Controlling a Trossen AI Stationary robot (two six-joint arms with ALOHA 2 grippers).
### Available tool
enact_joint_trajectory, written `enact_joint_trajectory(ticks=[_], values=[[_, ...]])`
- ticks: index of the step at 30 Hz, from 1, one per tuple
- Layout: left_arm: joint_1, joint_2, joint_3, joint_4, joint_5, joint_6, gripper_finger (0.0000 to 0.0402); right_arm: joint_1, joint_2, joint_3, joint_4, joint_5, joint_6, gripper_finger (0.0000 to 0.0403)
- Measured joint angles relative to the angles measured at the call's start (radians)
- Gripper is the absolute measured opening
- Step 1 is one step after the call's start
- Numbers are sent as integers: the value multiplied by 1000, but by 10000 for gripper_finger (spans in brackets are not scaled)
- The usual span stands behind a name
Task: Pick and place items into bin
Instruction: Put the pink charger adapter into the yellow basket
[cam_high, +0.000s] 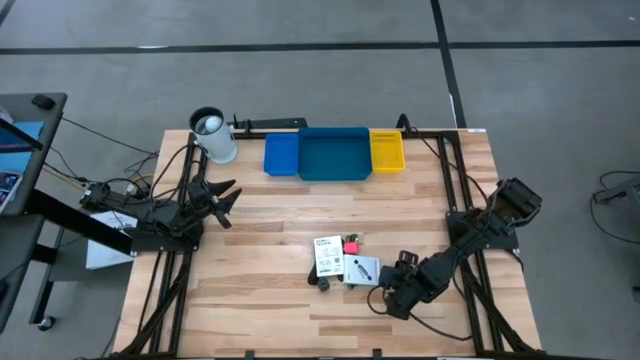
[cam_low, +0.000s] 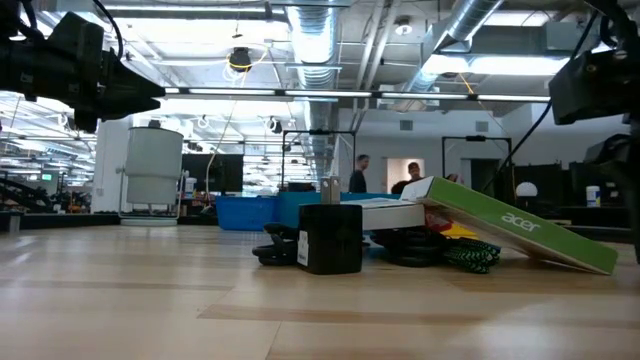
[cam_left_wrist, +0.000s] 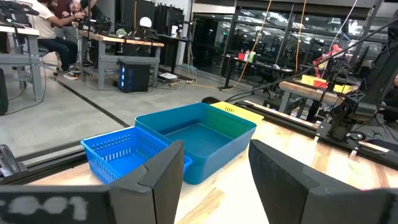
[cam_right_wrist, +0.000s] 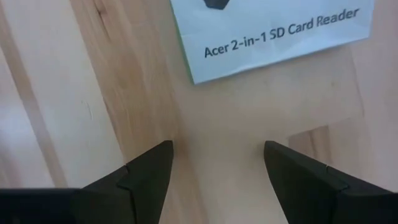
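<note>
Right wrist view, right gripper (cam_right_wrist: 214, 171) spread, just short of white packet (cam_right_wrist: 273, 31)

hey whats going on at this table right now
The right gripper, fingers open, is low over the wooden table beside a small pile of items, facing a white Acer card reader packet. Nothing is gripped. The left gripper waits open on the left side. The blue and yellow trays at the back hold no visible items.
</note>
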Motion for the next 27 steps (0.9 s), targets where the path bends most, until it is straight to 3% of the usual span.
enact_joint_trajectory(ticks=[8,16,27], values=[[0,0,0,0,0,0,171,-3,-9,2,-13,-49,-7,248],[0,0,0,0,0,0,171,-28,-9,96,-165,-23,-122,248],[0,0,0,0,0,0,171,-57,-10,186,-449,201,-345,248]])
